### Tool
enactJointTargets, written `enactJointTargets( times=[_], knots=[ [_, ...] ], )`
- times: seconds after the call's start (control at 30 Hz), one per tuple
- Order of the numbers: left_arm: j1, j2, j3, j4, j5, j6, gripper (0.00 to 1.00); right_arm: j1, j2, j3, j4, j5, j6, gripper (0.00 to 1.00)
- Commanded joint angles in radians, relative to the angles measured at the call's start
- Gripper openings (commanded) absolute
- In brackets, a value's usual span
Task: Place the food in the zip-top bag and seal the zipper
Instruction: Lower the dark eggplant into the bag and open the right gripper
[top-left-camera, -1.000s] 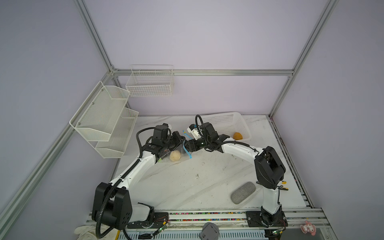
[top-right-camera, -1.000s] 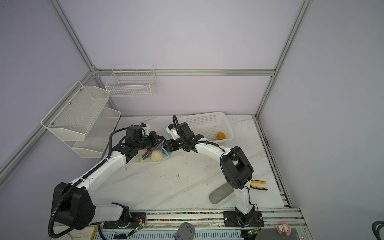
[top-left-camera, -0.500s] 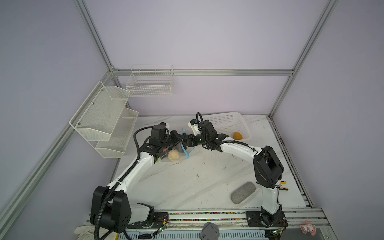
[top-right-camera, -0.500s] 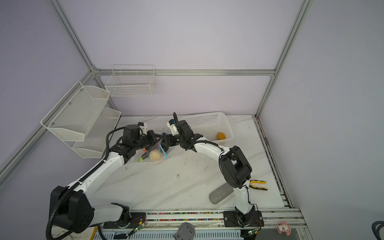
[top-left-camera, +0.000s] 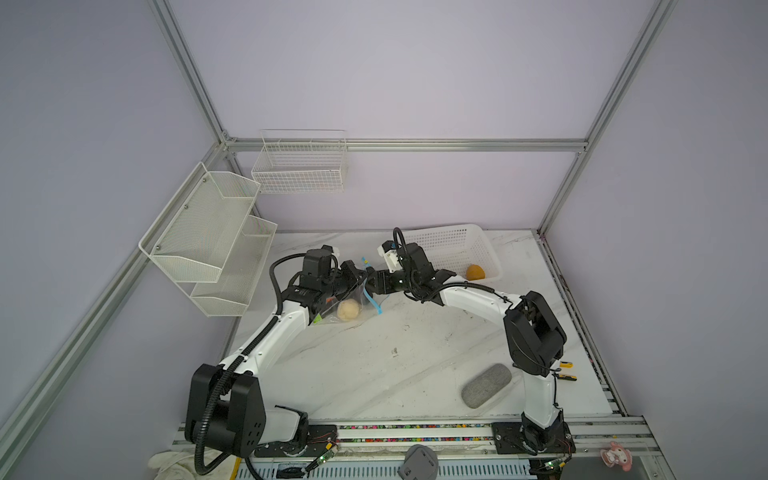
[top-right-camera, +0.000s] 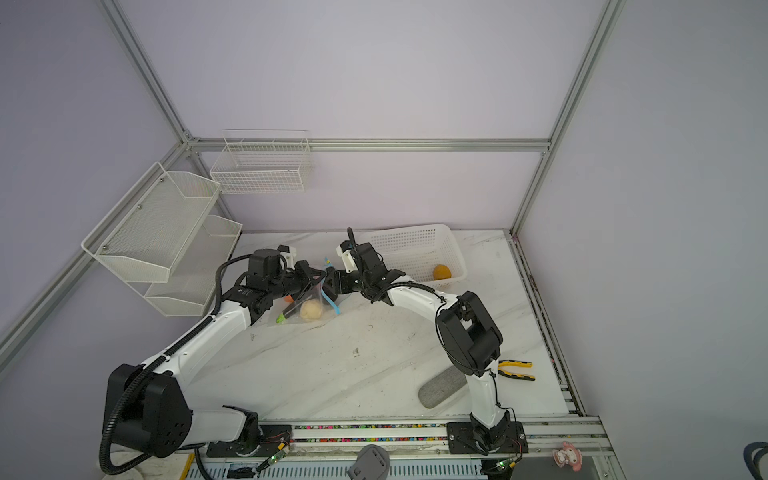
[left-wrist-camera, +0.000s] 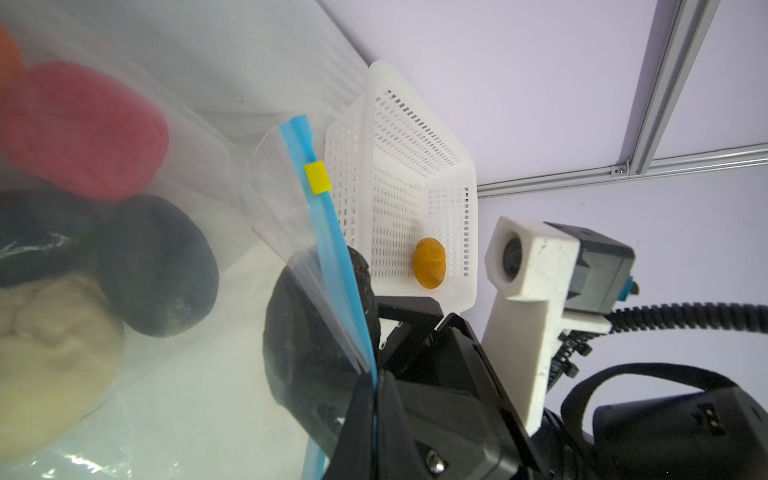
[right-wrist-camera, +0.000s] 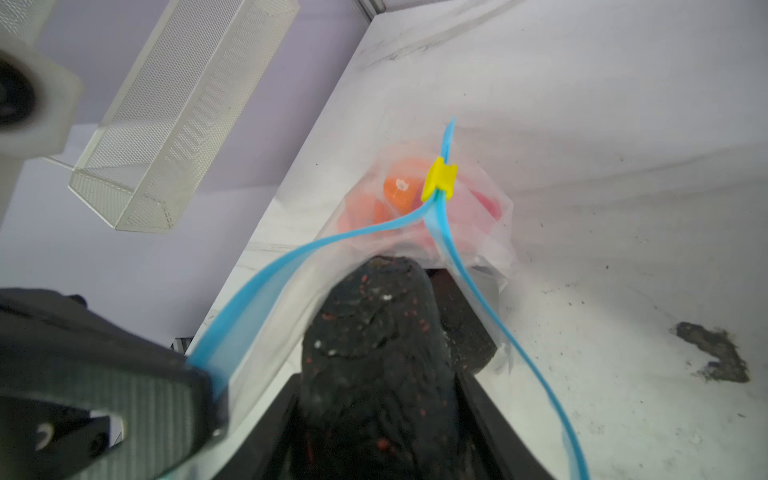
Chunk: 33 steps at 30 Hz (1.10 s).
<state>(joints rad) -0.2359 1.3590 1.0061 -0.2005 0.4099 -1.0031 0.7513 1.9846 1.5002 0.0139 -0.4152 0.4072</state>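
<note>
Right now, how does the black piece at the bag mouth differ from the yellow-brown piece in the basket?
The black piece is rough, the yellow-brown piece smooth. The right tool holds the black piece in the zip-top bag mouth; the yellow-brown piece lies untouched in the white basket. Both are toy food.

Logged pale lilac walls (top-left-camera: 395, 62) on three sides, plain and evenly lit, with only soft shadows. Noted aluminium framing (top-left-camera: 415, 144) along the back wall and up the corners. Found a white wire basket (top-left-camera: 299, 174) mounted on the back wall, near a two-tier white mesh shelf (top-left-camera: 208, 237) fixed to the left wall. Recorded a white marble-patterned tabletop (top-left-camera: 374, 374), scuffed with dark marks, edged in front by a metal rail (top-left-camera: 415, 434).
</note>
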Motion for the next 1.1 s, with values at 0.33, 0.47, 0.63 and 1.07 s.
enactJointTargets(
  times=[0.33,0.47,0.63,1.07],
  knots=[
    [0.005,-0.022,0.055,0.047,0.027,-0.006,0.00,0.013,0.010,0.004,-0.011,0.013,0.004,0.51],
    [0.006,-0.020,0.052,0.050,0.030,-0.006,0.00,0.013,0.028,0.021,-0.024,0.026,0.002,0.55],
    [0.004,-0.021,0.052,0.051,0.029,-0.006,0.00,0.012,0.050,0.033,-0.014,0.033,0.002,0.57],
    [0.005,-0.023,0.046,0.050,0.029,-0.007,0.00,0.013,0.061,0.043,-0.004,0.056,0.002,0.67]
  ],
)
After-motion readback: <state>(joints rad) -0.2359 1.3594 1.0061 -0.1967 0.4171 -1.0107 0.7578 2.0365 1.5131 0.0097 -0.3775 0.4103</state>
